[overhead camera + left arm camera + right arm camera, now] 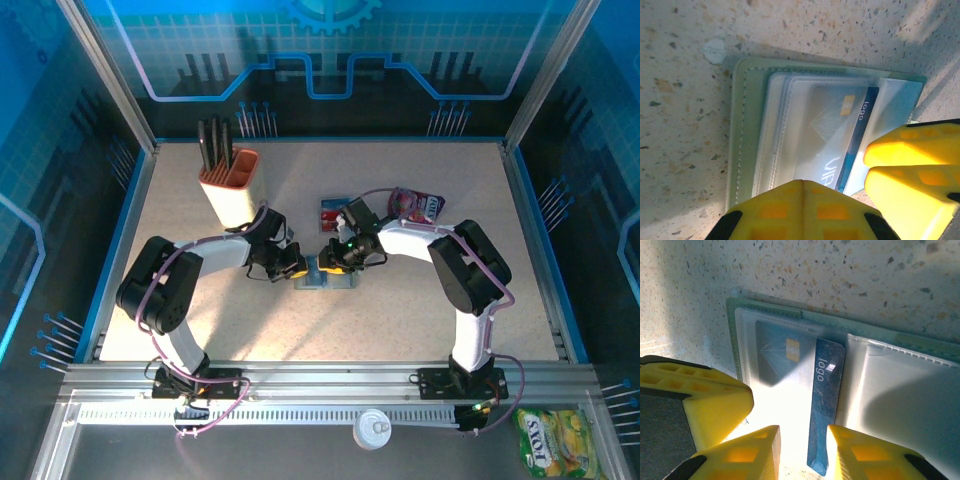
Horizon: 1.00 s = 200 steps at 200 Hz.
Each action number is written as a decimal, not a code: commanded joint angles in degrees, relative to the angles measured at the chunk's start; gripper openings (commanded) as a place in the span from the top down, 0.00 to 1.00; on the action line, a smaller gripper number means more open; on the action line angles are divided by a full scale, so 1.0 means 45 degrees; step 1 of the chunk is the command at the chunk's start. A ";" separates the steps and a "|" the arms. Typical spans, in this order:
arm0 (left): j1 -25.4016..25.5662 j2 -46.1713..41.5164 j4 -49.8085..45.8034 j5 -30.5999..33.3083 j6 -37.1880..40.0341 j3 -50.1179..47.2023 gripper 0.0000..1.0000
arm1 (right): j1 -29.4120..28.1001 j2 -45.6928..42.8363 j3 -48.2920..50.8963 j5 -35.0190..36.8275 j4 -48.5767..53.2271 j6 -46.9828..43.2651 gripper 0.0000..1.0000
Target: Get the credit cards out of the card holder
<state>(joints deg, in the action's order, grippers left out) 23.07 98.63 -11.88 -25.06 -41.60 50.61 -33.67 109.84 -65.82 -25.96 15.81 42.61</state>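
Note:
The card holder (326,279) lies open and flat on the table between both grippers, grey-green with clear sleeves (742,125) (771,310). A blue credit card (825,400) marked "logo" sticks partway out of the left sleeve (860,132). My right gripper (802,432) (331,258) is open, its fingers either side of the card's projecting strip, which sits nearer the right-hand finger. My left gripper (803,183) (298,266) is shut, its tip over the holder's near edge. Two more credit cards (333,212), red and blue, lie on the table behind.
An orange-and-cream cup (232,185) with black pens stands at the back left. A pink snack pouch (416,205) lies back right of the loose cards. Outside the table's front rail are a white lid (372,428) and a green snack bag (556,440).

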 commanded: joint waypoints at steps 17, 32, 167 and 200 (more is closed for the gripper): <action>0.0052 0.0289 -0.0698 0.0122 0.0339 0.0317 1.00 | 0.0122 0.0258 0.0115 -0.0133 0.0065 0.0062 0.68; 0.0036 0.0364 -0.0788 0.0207 0.0359 0.0317 1.00 | 0.0119 0.0364 0.0096 -0.0138 0.0040 0.0033 0.68; 0.0047 0.0703 -0.1236 0.0232 0.0514 0.0495 1.00 | 0.0158 0.0069 0.0523 -0.0585 -0.0911 0.0470 0.74; 0.0048 0.0717 -0.1305 0.0304 0.0535 0.0529 1.00 | 0.0197 -0.0056 0.0602 -0.0560 -0.0954 0.0468 0.79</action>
<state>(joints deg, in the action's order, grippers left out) 23.07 100.42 -14.39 -24.86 -40.32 52.05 -33.30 110.96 -64.16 -27.49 12.19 44.14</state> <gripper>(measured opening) 0.051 0.227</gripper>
